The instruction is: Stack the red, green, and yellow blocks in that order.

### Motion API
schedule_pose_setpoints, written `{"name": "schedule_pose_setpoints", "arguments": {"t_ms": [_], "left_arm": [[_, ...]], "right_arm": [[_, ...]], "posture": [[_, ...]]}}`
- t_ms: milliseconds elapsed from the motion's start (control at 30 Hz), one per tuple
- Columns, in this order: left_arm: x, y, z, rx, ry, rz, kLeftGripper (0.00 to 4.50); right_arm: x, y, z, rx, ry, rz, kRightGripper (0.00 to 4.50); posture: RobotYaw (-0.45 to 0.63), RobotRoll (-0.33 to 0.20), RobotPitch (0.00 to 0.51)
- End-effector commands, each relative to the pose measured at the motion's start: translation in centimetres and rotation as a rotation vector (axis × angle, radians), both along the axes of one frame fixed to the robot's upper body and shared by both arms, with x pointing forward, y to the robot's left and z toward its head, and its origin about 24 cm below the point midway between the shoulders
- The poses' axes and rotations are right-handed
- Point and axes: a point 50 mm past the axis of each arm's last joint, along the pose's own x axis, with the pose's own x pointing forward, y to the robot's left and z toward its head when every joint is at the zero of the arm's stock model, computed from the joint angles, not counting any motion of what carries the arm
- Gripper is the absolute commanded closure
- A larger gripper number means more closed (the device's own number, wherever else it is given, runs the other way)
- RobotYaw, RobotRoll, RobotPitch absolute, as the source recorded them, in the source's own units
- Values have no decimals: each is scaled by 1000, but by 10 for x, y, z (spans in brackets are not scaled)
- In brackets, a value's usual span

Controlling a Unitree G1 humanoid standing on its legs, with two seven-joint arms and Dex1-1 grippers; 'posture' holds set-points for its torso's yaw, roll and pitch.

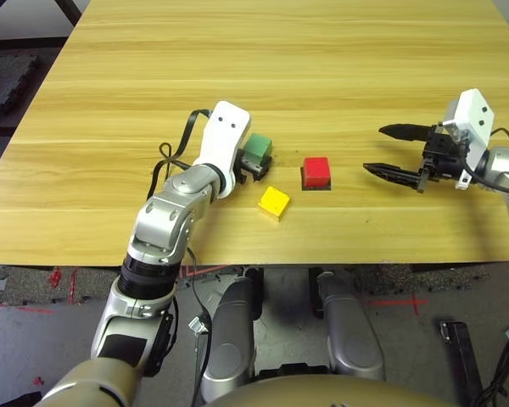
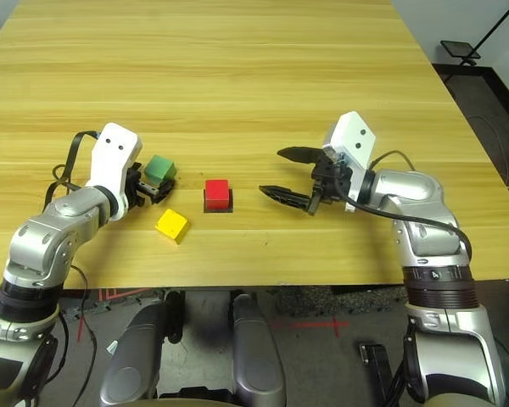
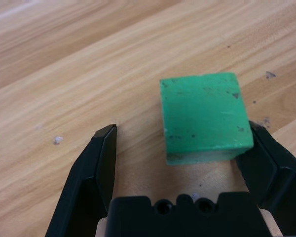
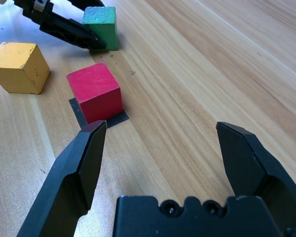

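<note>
The green block [image 3: 204, 116] is framed between the spread fingers of the left gripper [image 1: 256, 165], one finger touching its side, the other apart. The red block [image 1: 316, 171] is seated on a black patch [image 4: 99, 118] mid-table, the yellow block [image 1: 274, 202] near it. The right gripper [image 2: 287, 174] is held wide open beside the red block

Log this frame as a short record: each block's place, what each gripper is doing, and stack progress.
red block: on a black patch, nothing on top
green block: on the table, between the open fingers of the left gripper; one finger touches it
yellow block: loose, near side of the green block
right gripper: open, empty, right of red block
stack: not started
</note>
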Motion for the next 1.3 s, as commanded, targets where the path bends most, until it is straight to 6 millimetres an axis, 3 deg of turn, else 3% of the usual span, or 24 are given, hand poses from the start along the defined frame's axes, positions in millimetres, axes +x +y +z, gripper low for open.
{"name": "schedule_pose_setpoints", "arguments": {"t_ms": [33,300,467,700,1000,1300], "left_arm": [[2,0,-1,-13,-3,-5,0],[0,-2,-2,-18,-4,-39,2455],[2,1,1,6,-24,-89,2438],[8,5,40,-3,-191,-311,2438],[0,-14,78,29,-195,-674,2438],[-11,-45,74,65,-159,-922,2438]], "right_arm": [[-2,3,-2,-5,-2,15,19],[0,4,-2,-4,-3,16,0],[1,4,-2,-2,-6,14,0],[2,3,-3,-5,-1,14,0],[2,2,-4,-5,-3,10,0],[-5,4,-4,-10,7,37,0]], "posture": [[227,67,285],[235,66,281],[240,68,279],[248,69,279],[249,87,278],[226,87,280]]}}
